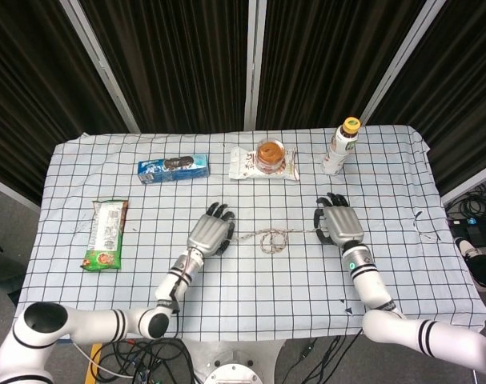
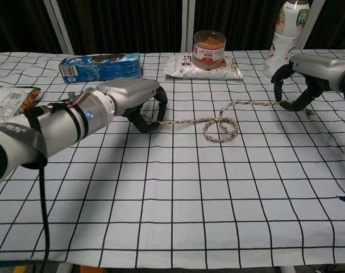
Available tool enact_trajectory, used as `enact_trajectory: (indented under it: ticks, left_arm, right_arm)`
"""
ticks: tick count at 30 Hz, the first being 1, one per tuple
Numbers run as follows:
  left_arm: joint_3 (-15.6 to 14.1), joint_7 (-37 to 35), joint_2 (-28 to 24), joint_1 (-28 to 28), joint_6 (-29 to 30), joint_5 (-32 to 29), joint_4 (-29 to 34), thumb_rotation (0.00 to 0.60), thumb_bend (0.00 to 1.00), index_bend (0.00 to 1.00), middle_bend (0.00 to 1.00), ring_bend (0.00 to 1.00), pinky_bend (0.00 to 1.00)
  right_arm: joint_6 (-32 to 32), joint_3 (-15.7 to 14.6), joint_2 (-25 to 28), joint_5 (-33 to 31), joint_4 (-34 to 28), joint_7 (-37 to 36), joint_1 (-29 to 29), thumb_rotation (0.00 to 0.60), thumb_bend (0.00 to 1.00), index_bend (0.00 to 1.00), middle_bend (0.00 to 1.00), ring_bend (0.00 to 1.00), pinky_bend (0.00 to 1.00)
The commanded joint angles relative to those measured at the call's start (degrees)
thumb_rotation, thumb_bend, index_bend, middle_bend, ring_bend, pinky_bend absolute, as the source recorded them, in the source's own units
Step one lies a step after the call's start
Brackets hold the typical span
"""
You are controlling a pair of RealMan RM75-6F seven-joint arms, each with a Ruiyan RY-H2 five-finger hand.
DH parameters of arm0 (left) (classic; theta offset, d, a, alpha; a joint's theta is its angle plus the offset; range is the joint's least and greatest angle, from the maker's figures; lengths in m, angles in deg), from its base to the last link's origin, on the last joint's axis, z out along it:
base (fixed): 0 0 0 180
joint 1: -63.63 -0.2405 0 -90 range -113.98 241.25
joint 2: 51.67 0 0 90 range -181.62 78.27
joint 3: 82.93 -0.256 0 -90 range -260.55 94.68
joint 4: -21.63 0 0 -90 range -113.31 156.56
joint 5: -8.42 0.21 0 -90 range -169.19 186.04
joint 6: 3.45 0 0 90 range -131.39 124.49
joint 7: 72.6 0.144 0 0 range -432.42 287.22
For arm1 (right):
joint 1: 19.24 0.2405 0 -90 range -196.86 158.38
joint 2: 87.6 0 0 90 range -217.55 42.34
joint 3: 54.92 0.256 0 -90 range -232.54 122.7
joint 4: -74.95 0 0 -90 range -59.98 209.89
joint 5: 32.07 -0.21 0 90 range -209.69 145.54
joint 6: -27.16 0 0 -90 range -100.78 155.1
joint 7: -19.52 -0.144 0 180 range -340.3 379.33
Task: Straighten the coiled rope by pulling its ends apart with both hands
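A thin braided rope lies across the middle of the checked tablecloth, with one small loop left near its centre and straighter runs leading out to each side. My left hand pinches the rope's left end between its fingers. My right hand pinches the right end, whose frayed tip sticks out beside it. The two hands sit well apart on either side of the loop.
Behind the rope stand a jar on a white packet, a blue biscuit box and a drink bottle. A green snack bag lies at the left.
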Motion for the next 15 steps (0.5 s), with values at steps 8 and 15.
enact_trajectory:
  ticks: [8,15]
  left_arm:
    - [-4.10,-10.70,-12.69,-9.21,5.26,9.26,5.80,0.600,0.40,0.59,0.19,0.06,0.00]
    - [-6.77,-17.22,-16.60,-15.19,9.20,14.08,5.71,0.600,0.40,0.59,0.19,0.06,0.00]
  right_arm:
    - [2.38,-1.82,8.27,3.10,-3.99,-3.41,-5.01,0.600,0.59,0.66,0.17,0.00,0.00]
    - [2.38,-2.54,10.53,2.85,-2.30,-5.81,-7.65,0.600,0.59,0.66,0.17,0.00,0.00]
